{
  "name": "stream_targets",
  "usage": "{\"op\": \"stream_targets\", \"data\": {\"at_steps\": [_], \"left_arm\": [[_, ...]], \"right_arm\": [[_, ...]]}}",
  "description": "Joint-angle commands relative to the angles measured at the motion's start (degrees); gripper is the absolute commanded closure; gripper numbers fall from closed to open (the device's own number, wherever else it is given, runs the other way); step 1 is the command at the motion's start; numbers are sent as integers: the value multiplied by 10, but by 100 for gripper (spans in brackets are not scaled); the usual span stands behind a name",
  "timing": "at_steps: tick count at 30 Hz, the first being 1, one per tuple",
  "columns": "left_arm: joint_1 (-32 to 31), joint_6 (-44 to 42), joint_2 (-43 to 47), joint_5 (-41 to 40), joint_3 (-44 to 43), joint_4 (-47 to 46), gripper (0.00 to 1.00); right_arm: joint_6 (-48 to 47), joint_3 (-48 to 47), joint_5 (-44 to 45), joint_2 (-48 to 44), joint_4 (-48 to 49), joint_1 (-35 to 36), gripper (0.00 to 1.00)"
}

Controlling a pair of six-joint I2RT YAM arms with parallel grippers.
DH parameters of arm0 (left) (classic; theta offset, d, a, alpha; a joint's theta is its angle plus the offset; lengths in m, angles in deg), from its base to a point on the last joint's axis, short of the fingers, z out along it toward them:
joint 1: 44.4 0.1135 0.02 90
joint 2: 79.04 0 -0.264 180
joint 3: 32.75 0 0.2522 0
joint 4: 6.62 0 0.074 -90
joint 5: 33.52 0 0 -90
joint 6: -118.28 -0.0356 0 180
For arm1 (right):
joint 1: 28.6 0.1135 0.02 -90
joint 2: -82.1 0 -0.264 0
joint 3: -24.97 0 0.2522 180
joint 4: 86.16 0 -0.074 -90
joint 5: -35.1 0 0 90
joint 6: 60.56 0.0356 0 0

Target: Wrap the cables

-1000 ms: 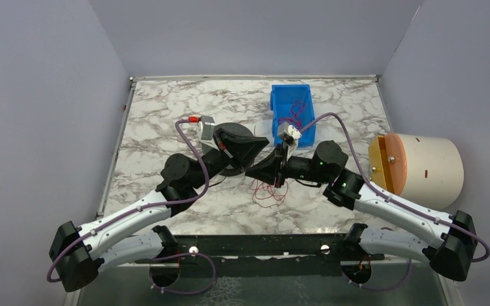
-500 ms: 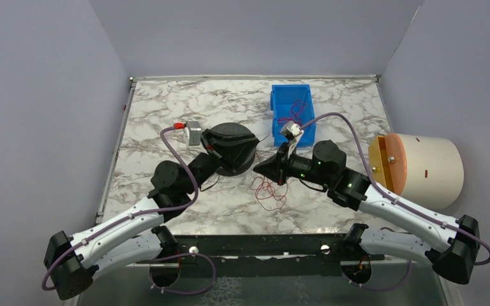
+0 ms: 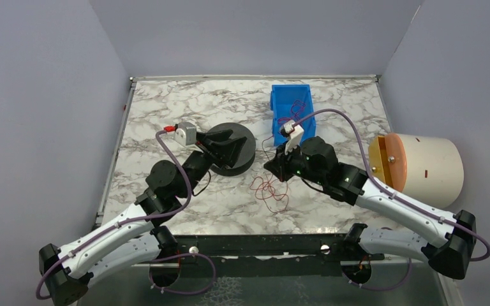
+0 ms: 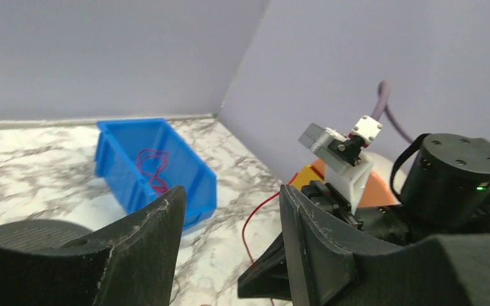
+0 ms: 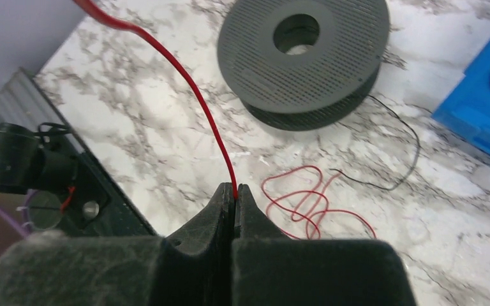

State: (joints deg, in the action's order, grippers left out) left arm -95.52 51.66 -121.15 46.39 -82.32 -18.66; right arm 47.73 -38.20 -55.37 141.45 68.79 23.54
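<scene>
Just now the left fingers [image 4: 169, 217] have sprung apart, empty, and drawn back over the spool [image 5: 332, 57]. The right fingers [image 5: 235, 194] stay pinched on a red cable [image 5: 185, 76] just beside the spool. That suggests a release (perhaps ahead of a fresh grasp), with winding hardly begun: a loose tangle [image 3: 271, 190] lies on the bench [image 3: 166, 102] near the spool, and more strands sit in the blue bin [image 3: 291, 105] beyond it. Whether any turn sits on the spool is hidden. A thin dark strand by its rim is hard to identify.
</scene>
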Motion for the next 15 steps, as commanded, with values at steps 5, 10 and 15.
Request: {"op": "stream_targets", "data": {"at_steps": [5,10,15], "left_arm": [[1,-58,-4,-88,-85,212,38],[1,-86,-27,-118,-124,301,35],[1,-113,-70,-137,-155,368,34]], "right_arm": [[-37,-51,176,25,-114,2,99],[-27,-69,272,39,-161,-5,99],[-3,-72,280,47,-182,-39,99]]}}
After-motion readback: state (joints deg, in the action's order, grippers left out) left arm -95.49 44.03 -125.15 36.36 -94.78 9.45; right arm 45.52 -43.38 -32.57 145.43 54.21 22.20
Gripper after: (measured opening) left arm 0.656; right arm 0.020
